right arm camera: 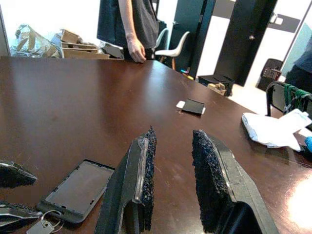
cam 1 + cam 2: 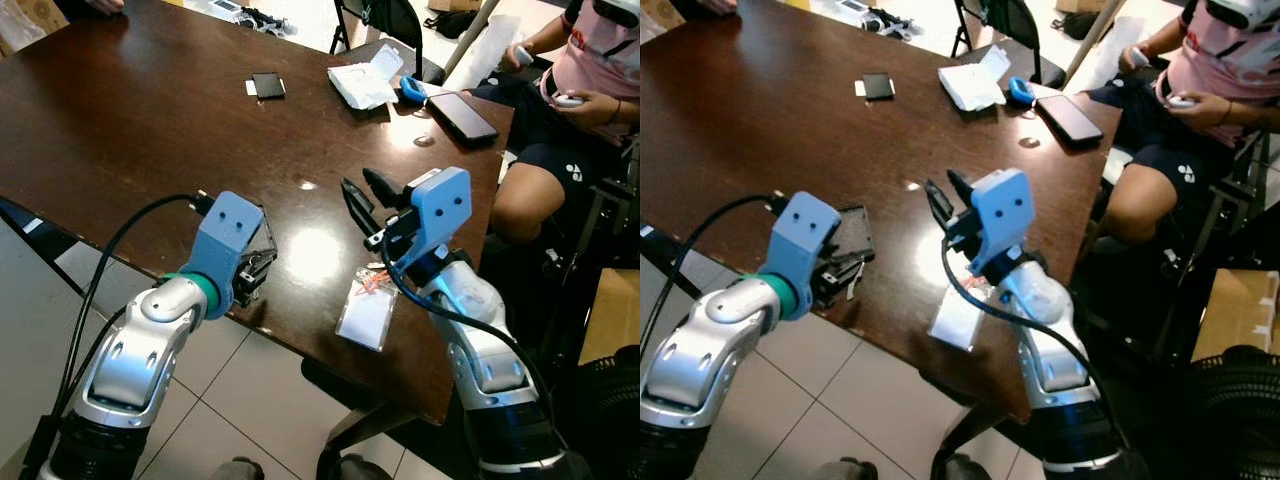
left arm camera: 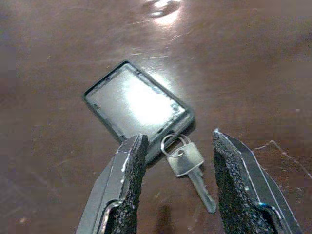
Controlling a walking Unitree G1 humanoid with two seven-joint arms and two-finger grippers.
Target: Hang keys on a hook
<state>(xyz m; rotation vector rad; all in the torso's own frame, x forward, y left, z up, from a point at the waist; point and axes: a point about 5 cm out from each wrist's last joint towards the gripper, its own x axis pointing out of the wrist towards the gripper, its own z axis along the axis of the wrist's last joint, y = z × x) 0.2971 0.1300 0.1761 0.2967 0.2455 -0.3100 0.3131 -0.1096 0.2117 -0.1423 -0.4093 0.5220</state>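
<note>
The left gripper (image 3: pixel 178 187) hung low over the near edge of the brown table (image 2: pixel 130 130), its two black fingers (image 3: pixel 127 170) spread wide with nothing between them but air. Straight below that gap lay the key (image 3: pixel 191 168), a single silver one on a small ring, flat on the wood and touched by neither finger. The ring sat against the corner of a dark phone case (image 3: pixel 134 102) lying flat just beside it, near the same edge.

Further right along the near edge lay a clear badge holder (image 2: pixel 366 314) with an orange clip, under the right arm. The right gripper (image 2: pixel 362 192) was raised above the table, its fingers (image 1: pixel 145 170) a little apart and holding nothing.

Toward the far side sat a small black square pad on a white card, then crumpled white paper (image 2: pixel 362 82), a blue object (image 2: pixel 411 91) and a larger black phone (image 2: pixel 462 116) near the right edge. A seated person (image 2: pixel 580 90) in a pink shirt was beyond the right edge.
</note>
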